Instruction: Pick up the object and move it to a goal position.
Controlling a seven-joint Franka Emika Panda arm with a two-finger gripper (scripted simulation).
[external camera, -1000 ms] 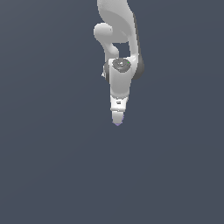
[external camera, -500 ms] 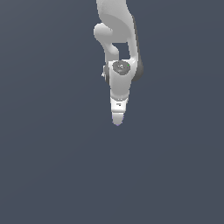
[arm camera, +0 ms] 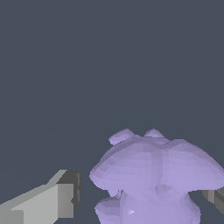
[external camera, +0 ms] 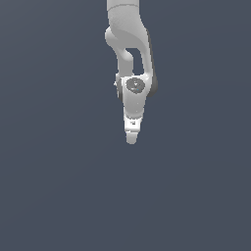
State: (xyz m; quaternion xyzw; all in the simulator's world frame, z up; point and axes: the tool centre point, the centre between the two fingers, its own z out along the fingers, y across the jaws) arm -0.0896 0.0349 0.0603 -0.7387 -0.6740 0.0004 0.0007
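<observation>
The object [arm camera: 155, 179] is a pale purple, lumpy item that fills much of the wrist view. It sits between my gripper's two fingers. One grey finger [arm camera: 61, 197] stands beside it with a narrow gap showing. The other finger [arm camera: 215, 197] is partly covered by the object's edge. In the exterior view my white gripper [external camera: 131, 139] points down at mid-frame, seen edge-on, and the object is hidden behind it. The jaws stand apart around the object.
The white arm [external camera: 128, 44] comes down from the top of the exterior view. A plain dark grey-blue surface [external camera: 59, 186] lies all around, with no other item in view.
The wrist has shifted slightly downward in the exterior view. The fingertip has stayed at almost the same spot.
</observation>
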